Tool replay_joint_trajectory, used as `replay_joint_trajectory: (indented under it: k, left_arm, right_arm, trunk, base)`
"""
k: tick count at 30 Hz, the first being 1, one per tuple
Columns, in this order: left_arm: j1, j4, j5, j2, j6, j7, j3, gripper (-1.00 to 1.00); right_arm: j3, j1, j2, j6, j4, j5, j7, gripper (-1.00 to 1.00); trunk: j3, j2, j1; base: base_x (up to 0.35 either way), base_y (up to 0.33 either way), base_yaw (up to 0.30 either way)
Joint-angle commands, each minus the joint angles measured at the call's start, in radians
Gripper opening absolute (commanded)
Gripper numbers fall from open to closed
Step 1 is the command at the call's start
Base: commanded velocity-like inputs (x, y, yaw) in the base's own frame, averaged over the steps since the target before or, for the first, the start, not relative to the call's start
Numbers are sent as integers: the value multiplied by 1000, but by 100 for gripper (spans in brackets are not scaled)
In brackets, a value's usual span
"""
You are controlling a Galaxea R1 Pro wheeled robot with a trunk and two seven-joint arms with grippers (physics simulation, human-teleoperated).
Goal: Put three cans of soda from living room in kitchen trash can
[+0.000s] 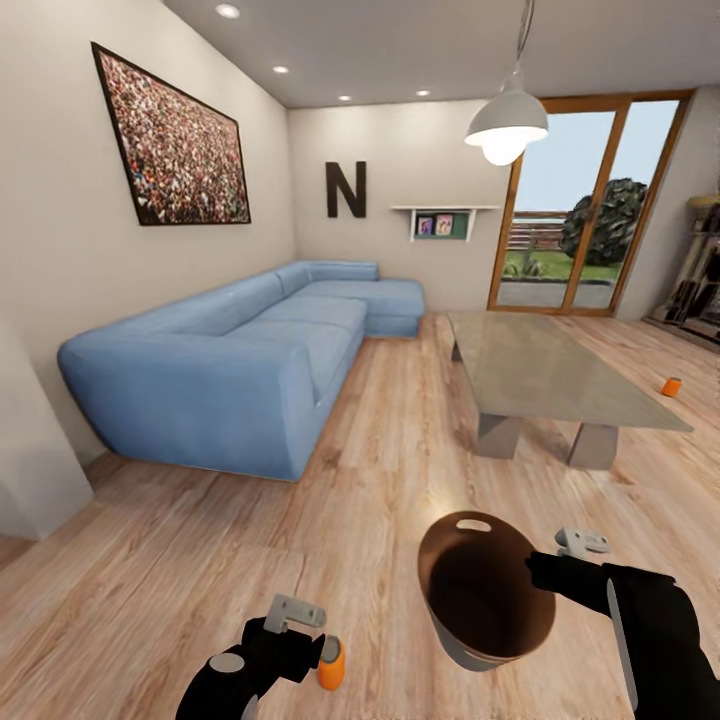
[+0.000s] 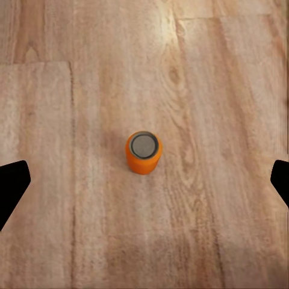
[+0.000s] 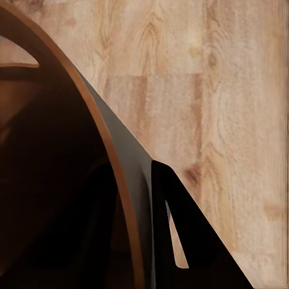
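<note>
The right arm's lower part runs off the head view's corner, and its right pincer [image 1: 545, 570] is half hidden behind the rim of the tash can [image 1: 487, 590]; the right wrist view shows one dark finger [image 3: 180, 241] outside the coppery rim and a dim shape inside the dark interior, so it is clamped on the bin's wall [image 3: 129, 198]. The bin is held above the wood floor [image 1: 380, 470], tilted, with 1 slot cut-out visible near its rim. The left pincer [image 1: 300, 640] is partly blocked by its own wrist in the head view; in the left wrist view only 2 dark finger tips [image 2: 12, 186] show at the edges, set wide apart, with 1 can of soda [image 2: 143, 152] standing upright on the floor between them, untouched. That same can [image 1: 331, 663] sits just beside the left pincer in the head view. A 2nd can [image 1: 671, 386] stands on the floor beyond the right side of the glass-topped worktop [image 1: 560, 375], small and hard to make out. That makes 2 cans countable. There are also 1 blue sofa [image 1: 240, 360], 1 pendant lamp [image 1: 507, 125] and 1 framed picture [image 1: 175, 140].
</note>
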Motion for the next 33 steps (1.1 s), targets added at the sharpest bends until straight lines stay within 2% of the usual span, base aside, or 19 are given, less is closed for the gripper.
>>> replay_joint_trajectory:
  k: [1,8,33]
  left_arm:
    - [0,0,0,0,0,0,0,100]
    - [0,0,0,0,0,0,0,100]
    - [0,0,0,0,0,0,0,100]
  right_arm:
    - [0,0,0,5,0,-25,1,-100]
    - [3,0,0,11,0,-25,1,-100]
    - [4,0,0,5,0,-24,1,-100]
  trunk:
    - [-1,0,0]
    - [-4,0,0]
    - [-38,0,0]
  base:
    - [0,0,-95]
    - [0,0,-17]
    - [0,0,87]
